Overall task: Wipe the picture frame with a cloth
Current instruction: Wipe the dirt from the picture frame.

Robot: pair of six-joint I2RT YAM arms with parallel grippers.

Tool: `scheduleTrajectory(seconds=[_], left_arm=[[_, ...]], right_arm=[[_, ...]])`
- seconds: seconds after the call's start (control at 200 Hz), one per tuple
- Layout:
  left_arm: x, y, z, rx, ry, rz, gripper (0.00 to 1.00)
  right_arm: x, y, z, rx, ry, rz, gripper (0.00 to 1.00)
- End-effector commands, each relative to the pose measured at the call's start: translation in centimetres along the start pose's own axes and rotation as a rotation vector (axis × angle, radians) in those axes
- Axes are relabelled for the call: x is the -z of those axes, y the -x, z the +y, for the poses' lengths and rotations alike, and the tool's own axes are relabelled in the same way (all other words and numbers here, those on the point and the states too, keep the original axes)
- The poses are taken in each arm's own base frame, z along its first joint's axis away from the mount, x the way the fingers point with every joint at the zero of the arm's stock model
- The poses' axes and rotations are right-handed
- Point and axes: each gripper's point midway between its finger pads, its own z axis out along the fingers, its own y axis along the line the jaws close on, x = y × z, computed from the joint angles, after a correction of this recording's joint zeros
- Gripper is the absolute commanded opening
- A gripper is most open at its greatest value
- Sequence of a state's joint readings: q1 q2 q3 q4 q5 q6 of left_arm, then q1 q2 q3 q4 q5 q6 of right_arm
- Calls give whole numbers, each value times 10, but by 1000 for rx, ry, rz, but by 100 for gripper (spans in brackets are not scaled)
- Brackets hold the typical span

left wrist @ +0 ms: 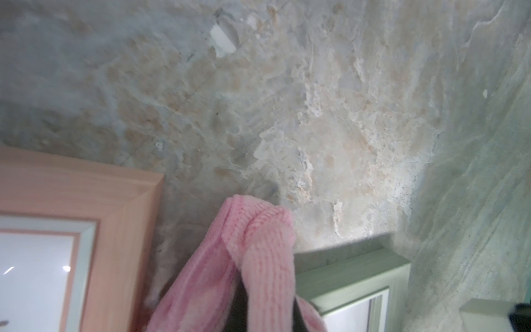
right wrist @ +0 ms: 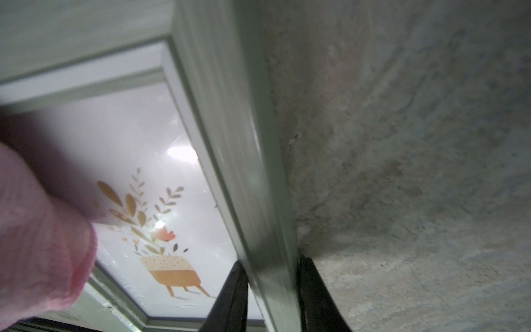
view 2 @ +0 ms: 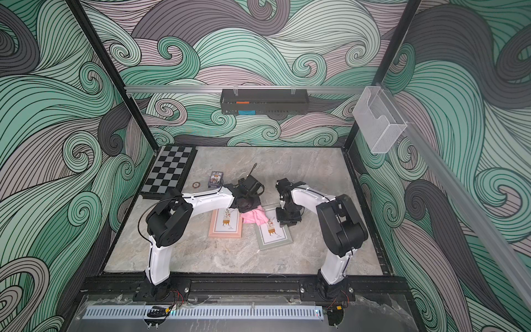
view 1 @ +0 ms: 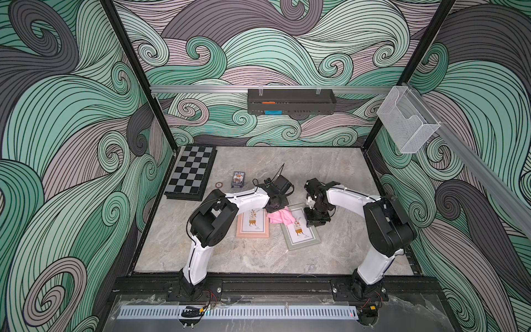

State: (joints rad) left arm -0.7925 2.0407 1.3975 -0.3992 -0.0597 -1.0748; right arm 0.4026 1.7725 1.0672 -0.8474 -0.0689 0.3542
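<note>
Two picture frames lie flat on the marble table (view 1: 258, 258), each with a potted-plant print under glass; the pink frame (view 1: 252, 235) sits toward my left arm; the green frame (view 1: 306, 243) lies just beside it toward my right arm, turned at an angle, near it but not touching. The cloth (view 1: 280, 216), pink and bunched, lies across the gap between them; one end is draped over the green frame's far corner and onto its glass; the other end runs up into my left pincer (view 1: 274, 208). That left pincer is closed tight on the cloth; in the left wrist view the cloth (left wrist: 258, 258) folds around a dark finger, with a corner of the pink frame on one side of it and a corner of the green frame on the other. My right pincer (right wrist: 271, 263) is closed partway, clamping the green frame's side rail; one black finger (right wrist: 232, 293) stands on the glass side of the rail, its partner on the table side, both against it. Farther back on the table lie a chessboard (view 1: 191, 172), a box of cards (view 1: 238, 179) and a small ring (view 1: 219, 184), well apart from both frames.
</note>
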Motion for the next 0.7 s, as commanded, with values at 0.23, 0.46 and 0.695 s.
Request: scheduleTrajectory(seconds=[0.23, 0.46, 0.695], left_arm=[[58, -32, -7, -150, 78, 93, 0], [106, -25, -9, -197, 2, 45, 0], [66, -36, -17, -175, -66, 70, 0]], right_arm=[[-14, 41, -32, -217, -110, -71, 27], [-14, 54, -48, -322, -109, -79, 28], [-14, 49, -43, -294, -81, -61, 28]])
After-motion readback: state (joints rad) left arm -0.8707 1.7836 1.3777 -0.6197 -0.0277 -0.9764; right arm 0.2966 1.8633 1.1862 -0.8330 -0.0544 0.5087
